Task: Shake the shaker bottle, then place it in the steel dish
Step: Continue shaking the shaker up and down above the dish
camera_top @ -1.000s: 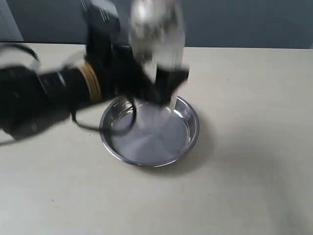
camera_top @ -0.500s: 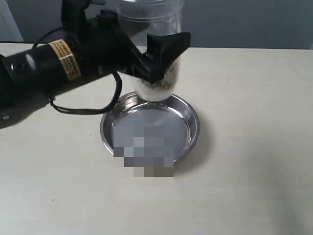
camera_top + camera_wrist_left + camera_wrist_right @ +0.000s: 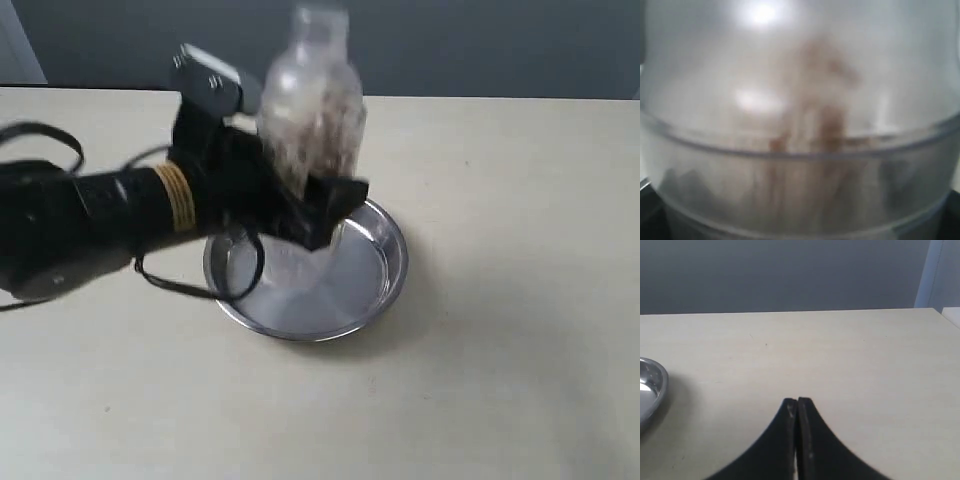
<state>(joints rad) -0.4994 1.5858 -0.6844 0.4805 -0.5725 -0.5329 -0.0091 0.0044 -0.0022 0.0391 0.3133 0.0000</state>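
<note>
soft even light; shaker bottle (image 3: 310, 120) motion-blurred w/ glare

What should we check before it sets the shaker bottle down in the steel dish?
1. Left jaws gripping shaker bottle: ok.
2. Bottle above steel dish: ok.
3. Bottle steady: not ok, motion-blurred, grains spread up the body.
4. Cap seated: cannot tell, blurred.
5. Dish floor free: cannot tell; visible part bare, rest hidden behind arm.
6. Right jaws shut, apart from dish: ok.
</note>
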